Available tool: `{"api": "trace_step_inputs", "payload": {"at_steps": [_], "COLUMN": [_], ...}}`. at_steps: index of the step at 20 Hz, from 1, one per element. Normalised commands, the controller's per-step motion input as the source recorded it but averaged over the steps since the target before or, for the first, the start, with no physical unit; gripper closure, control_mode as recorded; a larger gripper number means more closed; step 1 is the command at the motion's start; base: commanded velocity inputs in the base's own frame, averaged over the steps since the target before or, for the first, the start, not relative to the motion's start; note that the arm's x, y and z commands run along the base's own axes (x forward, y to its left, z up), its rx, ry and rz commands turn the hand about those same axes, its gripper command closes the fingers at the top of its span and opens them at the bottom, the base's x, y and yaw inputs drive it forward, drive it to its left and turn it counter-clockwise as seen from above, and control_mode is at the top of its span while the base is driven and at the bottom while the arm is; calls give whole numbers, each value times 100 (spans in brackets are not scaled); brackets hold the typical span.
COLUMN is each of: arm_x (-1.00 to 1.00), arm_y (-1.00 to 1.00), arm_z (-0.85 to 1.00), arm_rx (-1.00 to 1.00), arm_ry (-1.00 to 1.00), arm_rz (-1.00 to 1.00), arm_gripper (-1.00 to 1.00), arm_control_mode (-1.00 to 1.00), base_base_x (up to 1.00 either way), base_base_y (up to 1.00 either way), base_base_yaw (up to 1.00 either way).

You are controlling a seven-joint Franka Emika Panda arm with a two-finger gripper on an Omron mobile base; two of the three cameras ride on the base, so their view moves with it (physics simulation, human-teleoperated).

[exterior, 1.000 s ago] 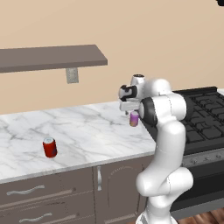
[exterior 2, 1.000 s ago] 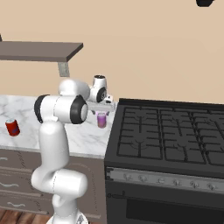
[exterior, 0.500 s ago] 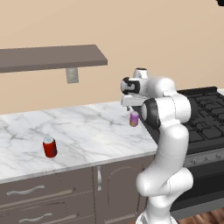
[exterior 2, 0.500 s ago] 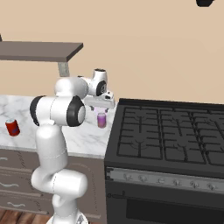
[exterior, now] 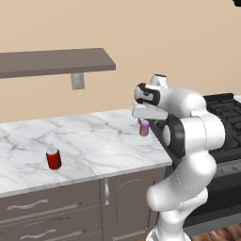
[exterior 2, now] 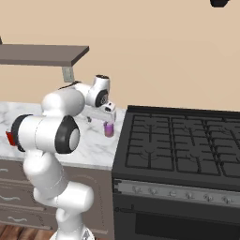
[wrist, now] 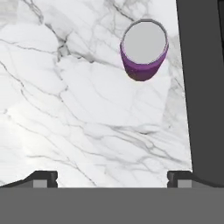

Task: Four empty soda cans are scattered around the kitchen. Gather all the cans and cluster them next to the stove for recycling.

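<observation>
The purple can [wrist: 144,48] stands upright on the tabletop [exterior: 94,146], just beside the left edge of the stove [exterior 2: 187,145], and nothing is touching it. The jaws [wrist: 111,177] hang above it, spread wide and empty, with the can sitting clear of both fingertips [wrist: 43,178] in the hand view. Over the last second the arm has mainly re-angled its wrist and elbow, with the hand staying at about the same height over the can, while the can itself has stayed where it was against the stove's side. That reads as a finished drop-off: 1 can is now parked in the gathering spot and the hand is still hovering over it.

A red can [exterior: 53,158] stands upright much farther left on the same tabletop, well apart from the stove. In the right base view, a sliver of red shows behind the arm's elbow, probably that same can. By my judgement it is the next one to fetch; it would need carrying across and setting down close to the purple can without knocking it over.
</observation>
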Motion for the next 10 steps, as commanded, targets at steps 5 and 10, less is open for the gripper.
{"api": "trace_step_inputs", "payload": {"at_steps": [5,10], "arm_x": [-80,-72], "arm_y": [60,73], "arm_z": [15,5], "arm_rx": [-1,-1], "arm_ry": [-1,-8], "arm_rz": [4,6], "arm_gripper": [-100,-100], "arm_control_mode": [-100,-100], "base_base_x": [0,0], "base_base_y": [0,0], "base_base_yaw": [0,0]}}
